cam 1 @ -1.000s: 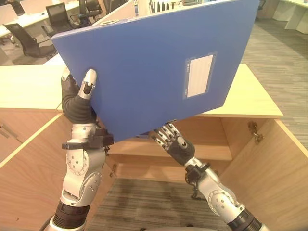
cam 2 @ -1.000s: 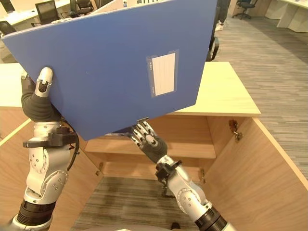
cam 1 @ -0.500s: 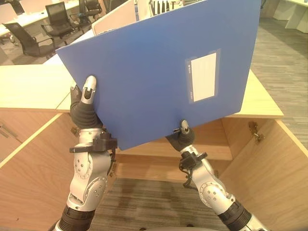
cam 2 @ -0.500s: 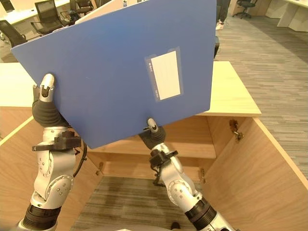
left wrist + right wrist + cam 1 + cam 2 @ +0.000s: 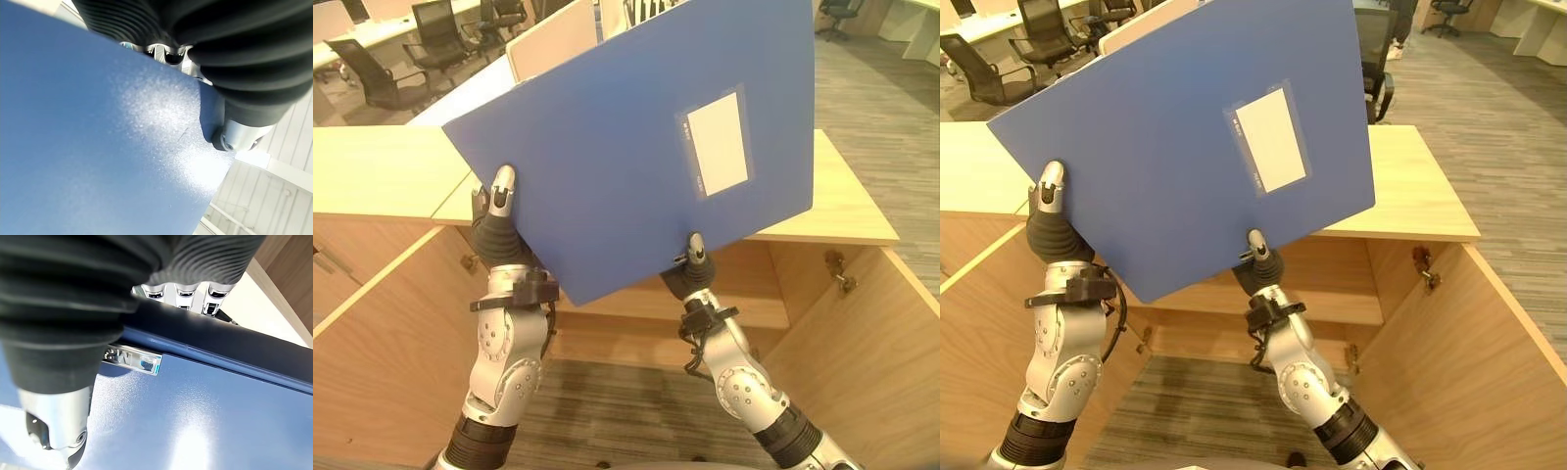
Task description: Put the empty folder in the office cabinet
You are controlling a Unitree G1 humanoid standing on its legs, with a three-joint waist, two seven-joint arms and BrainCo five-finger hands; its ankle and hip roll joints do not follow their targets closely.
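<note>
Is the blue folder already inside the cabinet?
No. The blue folder is held up above the cabinet top, gripped by the left robot hand, with the right robot hand still open at its lower edge.

We see a light wood cabinet (image 5: 842,206) w/ both doors swung open; its top is bare where visible. Inside, one shelf (image 5: 773,311) spans the width, nothing seen on it. Below, grey striped carpet floor (image 5: 607,411) runs under the cabinet opening & off to the right
</note>
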